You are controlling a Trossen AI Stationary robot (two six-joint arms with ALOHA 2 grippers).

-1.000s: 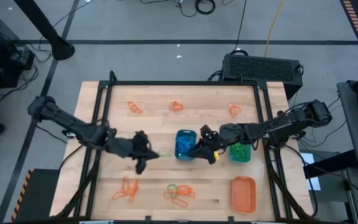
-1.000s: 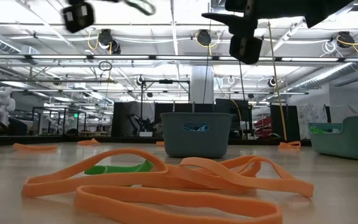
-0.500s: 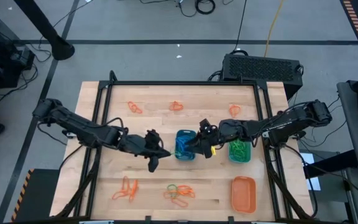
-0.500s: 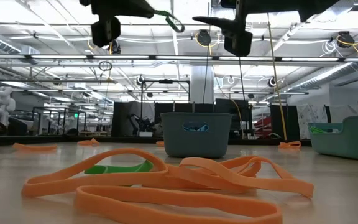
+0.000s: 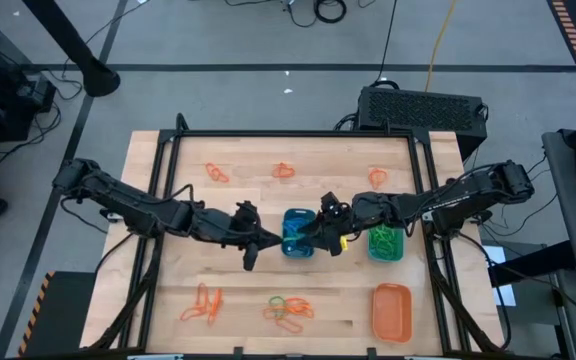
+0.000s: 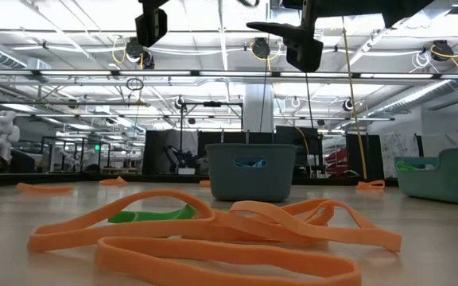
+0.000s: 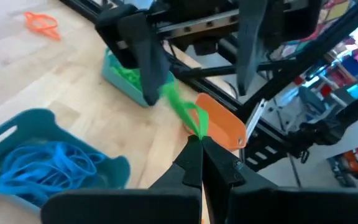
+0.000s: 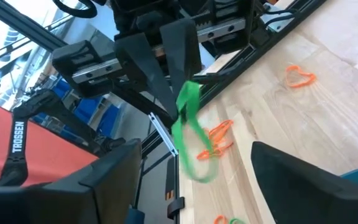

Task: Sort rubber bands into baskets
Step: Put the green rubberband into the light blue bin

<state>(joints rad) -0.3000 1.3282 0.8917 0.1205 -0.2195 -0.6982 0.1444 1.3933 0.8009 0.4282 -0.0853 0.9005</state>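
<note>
My left gripper [image 5: 266, 240] is shut on a green rubber band [image 7: 180, 107], held in the air just left of the blue basket [image 5: 298, 232]. My right gripper [image 5: 320, 236] is open above that basket's right side and faces the left gripper. In the left wrist view its two fingers [image 7: 140, 51] stand on either side of the band's free end. Whether they touch the band, I cannot tell. The green basket [image 5: 385, 243] stands right of the blue one. The orange basket [image 5: 391, 310] stands at the near right. My left gripper pinches the green band at one end of its loop [image 7: 195, 128] between its two fingertips. The fingers come about level from the table's left. The band sticks out past the tips toward my right gripper and is lifted clear of the table.
Blue bands [image 7: 42, 167] lie in the blue basket and green ones [image 5: 383, 240] in the green basket. Orange bands lie along the far side [image 5: 216, 173] [image 5: 284, 170] [image 5: 377, 178]. A mixed heap [image 5: 288, 308] and more orange bands [image 5: 206, 303] lie near the front edge.
My left gripper has carried the green band toward the table's right, up to the blue basket and my right gripper, and has risen a little. It has stayed shut on the band.
</note>
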